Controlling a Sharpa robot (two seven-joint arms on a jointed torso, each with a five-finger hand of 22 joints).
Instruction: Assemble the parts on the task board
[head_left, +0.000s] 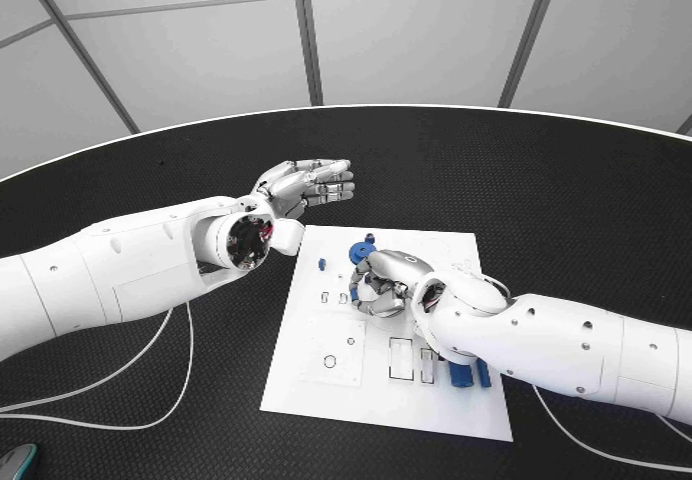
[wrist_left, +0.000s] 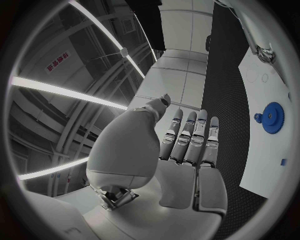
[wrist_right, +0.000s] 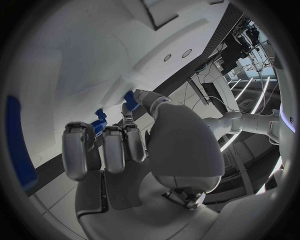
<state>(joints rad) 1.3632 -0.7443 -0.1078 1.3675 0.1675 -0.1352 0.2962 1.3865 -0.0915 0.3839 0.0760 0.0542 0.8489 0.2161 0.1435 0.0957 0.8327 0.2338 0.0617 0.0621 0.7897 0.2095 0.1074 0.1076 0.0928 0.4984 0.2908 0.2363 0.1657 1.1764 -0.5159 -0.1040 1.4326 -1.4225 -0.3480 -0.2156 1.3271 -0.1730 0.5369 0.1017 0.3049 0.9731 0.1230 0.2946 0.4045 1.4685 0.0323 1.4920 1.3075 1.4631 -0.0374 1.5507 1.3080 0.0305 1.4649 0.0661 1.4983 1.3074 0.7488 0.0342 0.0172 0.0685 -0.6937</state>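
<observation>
The round black table (head_left: 577, 200) carries the flat white rectangular task board (head_left: 325, 370). The left hand (head_left: 306, 184) hovers off the board beyond its far left corner, fingers straight and together, grasping nothing. The right hand (head_left: 382, 285) rests over the board's upper middle, fingers curled down; they grasp a blue part. A blue toothed gear (head_left: 362, 250) lies just beyond the right hand; upright blue rectangular pieces (head_left: 460, 375) stand near its wrist, at the board's near right.
</observation>
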